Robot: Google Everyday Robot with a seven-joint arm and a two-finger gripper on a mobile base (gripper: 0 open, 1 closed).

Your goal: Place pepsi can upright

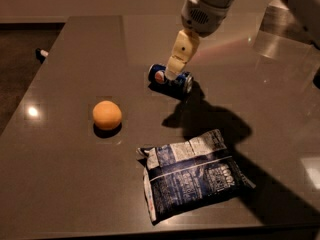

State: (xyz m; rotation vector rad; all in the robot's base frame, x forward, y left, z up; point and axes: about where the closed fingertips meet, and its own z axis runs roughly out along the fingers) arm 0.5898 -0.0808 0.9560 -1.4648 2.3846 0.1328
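Your end effector is hanging right at the pepsi can lying sideways on the desk. Its jaws are fully open.

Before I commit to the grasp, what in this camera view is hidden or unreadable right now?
Camera view: the gripper, over the small dark blue metal pepsi can lying on its side, covers the can's middle; contact cannot be told.
The robot arm: cut off by the top edge.
The small dark object at the grey table's left edge: too small to identify.
The blue-and-white crinkled snack bag: print blurred.
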